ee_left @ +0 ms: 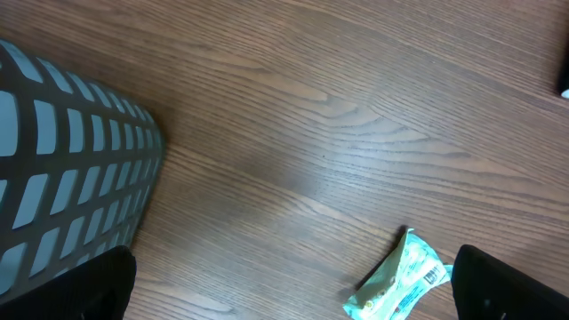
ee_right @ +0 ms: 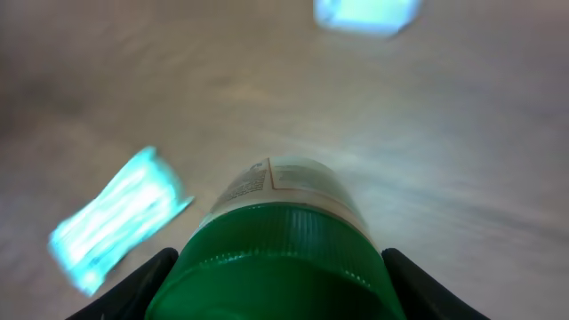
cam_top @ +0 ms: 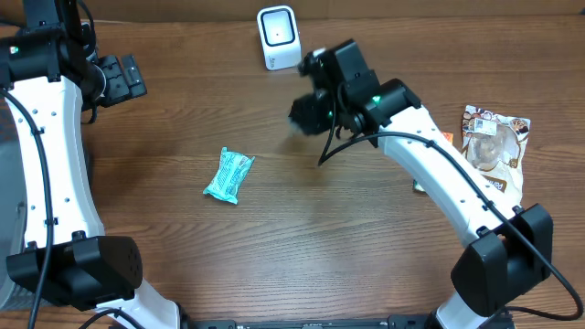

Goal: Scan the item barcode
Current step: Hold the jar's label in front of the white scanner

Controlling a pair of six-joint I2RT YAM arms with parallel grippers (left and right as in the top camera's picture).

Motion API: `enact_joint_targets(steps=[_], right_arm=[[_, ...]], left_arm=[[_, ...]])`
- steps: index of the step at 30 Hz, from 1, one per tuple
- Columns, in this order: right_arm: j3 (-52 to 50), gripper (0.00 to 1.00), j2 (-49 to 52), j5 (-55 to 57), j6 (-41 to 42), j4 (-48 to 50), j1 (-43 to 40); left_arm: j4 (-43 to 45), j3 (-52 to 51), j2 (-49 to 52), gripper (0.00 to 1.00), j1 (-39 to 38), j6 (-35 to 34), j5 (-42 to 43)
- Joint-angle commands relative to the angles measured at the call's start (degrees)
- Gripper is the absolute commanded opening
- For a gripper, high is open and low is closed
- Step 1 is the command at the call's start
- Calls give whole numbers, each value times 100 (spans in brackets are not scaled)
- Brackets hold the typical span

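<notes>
Across the whole overhead view spreads the wooden table [cam_top: 274, 247], brown and grained. On it work the two white-and-black arms. The left arm [cam_top: 50, 155] rises along the left edge, and the left gripper [cam_top: 123, 78] sits near the top left corner with its jaws spread wide and nothing between them. The right arm [cam_top: 448, 178] reaches from the lower right toward the top middle. There the right gripper [cam_top: 309, 111] is clamped around a green-capped bottle [ee_right: 276, 240], its fingers [ee_right: 133, 289] pressed to either side of the ribbed cap. The bottle is held above the table, just below and to the right of the scanner, with its white label facing up toward the wrist camera. That view is blurred, so I cannot tell whether a barcode shows.

A grey mesh basket [ee_left: 62, 160] fills the left of the left wrist view. A printed snack bag [cam_top: 494, 146] lies at the right edge. The white scanner [cam_top: 277, 37] stands at the top centre. A teal packet [cam_top: 228, 175] lies left of centre, apart from everything else.
</notes>
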Motion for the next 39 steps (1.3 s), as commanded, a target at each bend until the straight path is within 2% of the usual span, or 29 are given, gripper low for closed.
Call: enact_joint_targets(steps=[1, 6, 10, 15, 17, 22, 30, 39], right_arm=[[883, 42, 55, 992, -13, 201, -52], [2124, 39, 573, 1626, -531, 197, -50], [2870, 40, 1196, 2319, -1298, 382, -42], [2879, 52, 1832, 2527, -2686, 1191, 2], [2876, 54, 2059, 2522, -3036, 1530, 2], [2865, 53, 2581, 2411, -3641, 2452, 2], [2859, 50, 3329, 2076, -5128, 3965, 2], [2859, 50, 3781, 2068, -6190, 4612, 2]], left_arm=[[-2, 79, -142, 100, -2, 129, -28], [-2, 79, -142, 99, -2, 129, -28], [-2, 79, -142, 99, -2, 129, -28], [-2, 79, -142, 100, -2, 129, -28], [-2, 79, -142, 100, -2, 129, -28], [-2, 79, -142, 100, -2, 129, -28], [-2, 79, -142, 100, -2, 129, -28], [-2, 79, -142, 100, -2, 129, -28]])
